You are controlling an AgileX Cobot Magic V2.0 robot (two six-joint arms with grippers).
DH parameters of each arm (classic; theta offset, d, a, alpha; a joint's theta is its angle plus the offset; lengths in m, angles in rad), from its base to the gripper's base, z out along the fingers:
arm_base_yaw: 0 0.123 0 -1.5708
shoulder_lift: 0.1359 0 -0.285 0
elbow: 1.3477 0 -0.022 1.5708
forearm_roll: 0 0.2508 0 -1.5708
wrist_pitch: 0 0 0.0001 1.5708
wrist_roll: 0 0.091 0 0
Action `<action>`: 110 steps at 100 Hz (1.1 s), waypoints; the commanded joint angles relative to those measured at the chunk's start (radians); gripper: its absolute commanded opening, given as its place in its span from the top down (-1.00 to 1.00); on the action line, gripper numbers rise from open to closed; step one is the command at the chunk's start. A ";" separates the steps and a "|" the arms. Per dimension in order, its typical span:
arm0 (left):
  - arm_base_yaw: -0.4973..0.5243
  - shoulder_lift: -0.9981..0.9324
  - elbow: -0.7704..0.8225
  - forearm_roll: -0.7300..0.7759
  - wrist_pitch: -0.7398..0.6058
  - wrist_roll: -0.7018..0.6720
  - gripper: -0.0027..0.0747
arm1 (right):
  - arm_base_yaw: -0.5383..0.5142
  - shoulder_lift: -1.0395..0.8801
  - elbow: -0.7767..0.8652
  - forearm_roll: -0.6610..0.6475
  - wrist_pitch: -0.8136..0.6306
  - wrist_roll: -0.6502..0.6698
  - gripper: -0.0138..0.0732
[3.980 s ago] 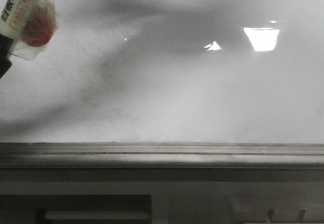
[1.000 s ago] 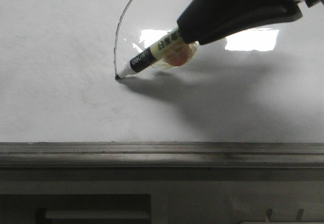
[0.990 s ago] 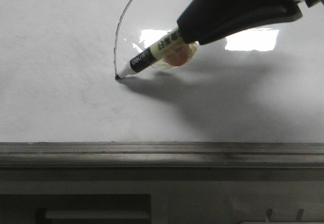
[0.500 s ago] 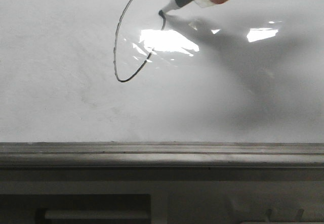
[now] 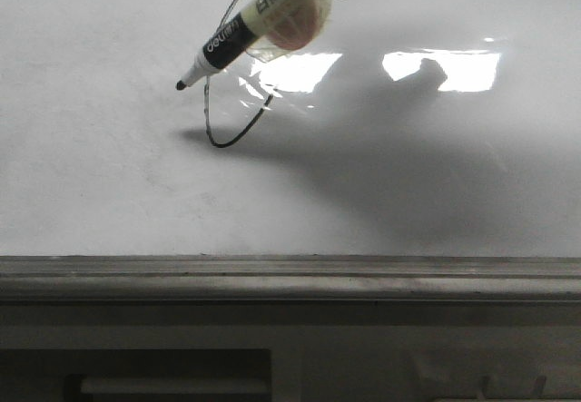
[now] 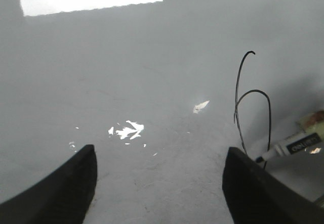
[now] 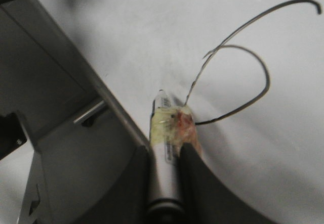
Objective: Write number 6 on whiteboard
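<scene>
Three views, taken in turn. Front view: the marker (image 5: 238,39) slanted down from the right gripper, its tip lifted clear of the whiteboard (image 5: 109,175); the number 6 (image 5: 227,112) lay just below and beside that tip, a thin black tail curving into a narrow loop. Left wrist view: the left gripper (image 6: 159,183) hung with fingers (image 6: 66,188) wide and empty, the figure ahead toward one finger. Right wrist view: the right gripper (image 7: 164,163) clamped the marker, long axis pointing along the fingers at the loop; this arm was nearer.

marker (image 5: 238,32) tip left of number 6 (image 5: 238,121) on whiteboard (image 5: 109,175)
</scene>
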 commanded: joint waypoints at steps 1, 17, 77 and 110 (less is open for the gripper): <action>0.001 -0.001 -0.028 -0.043 0.002 0.029 -0.29 | -0.010 -0.054 -0.037 0.006 0.048 -0.013 0.79; -0.031 0.004 -0.030 -0.177 0.098 0.238 -0.29 | -0.020 -0.060 -0.051 0.008 0.089 -0.013 0.79; -0.367 0.291 -0.169 -0.247 0.142 0.445 -0.19 | -0.014 0.110 -0.320 0.013 0.343 -0.013 0.79; -0.400 0.387 -0.176 -0.246 0.092 0.445 -0.01 | -0.014 0.110 -0.326 0.020 0.373 -0.013 0.79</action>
